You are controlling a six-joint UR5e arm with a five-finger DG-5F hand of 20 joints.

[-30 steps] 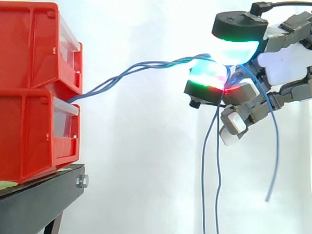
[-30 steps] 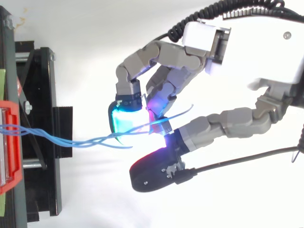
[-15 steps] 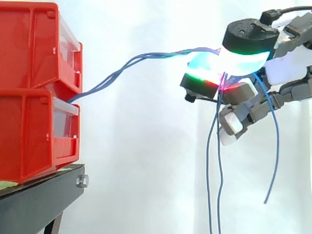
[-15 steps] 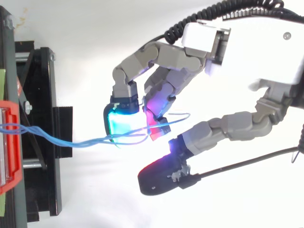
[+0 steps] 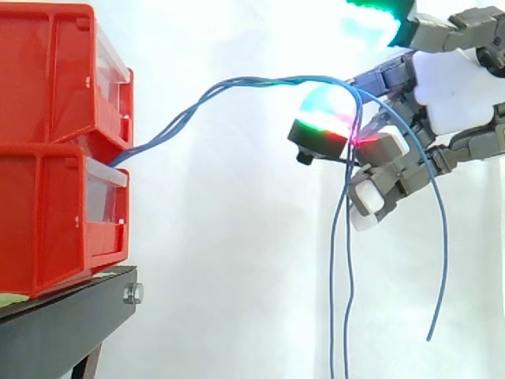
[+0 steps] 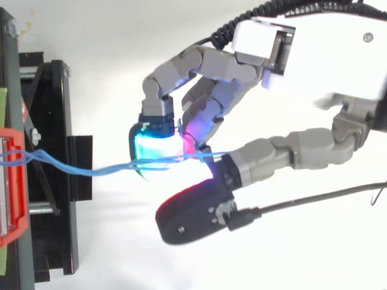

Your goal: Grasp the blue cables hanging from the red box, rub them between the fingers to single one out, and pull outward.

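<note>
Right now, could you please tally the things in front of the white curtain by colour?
Red plastic bins, stacked: 2
Thin blue cables: 3
Black metal stand: 1
Grey-and-white robot hand: 1
Total: 7

The light is bright and even. The white curtain (image 5: 237, 237) behind everything shines so much that it looks almost blank. In the top view the white shell of the robot hand (image 6: 326, 60) nearly melts into the bright ground. Its fingertips (image 6: 151, 151) glow cyan, pink and red, and the glow spills onto the blue cables (image 5: 197, 106) caught there. The red bins (image 5: 55, 150) keep a strong colour, with a darker shade under the upper one. The black stand (image 5: 63, 324) looks very dark.
</note>
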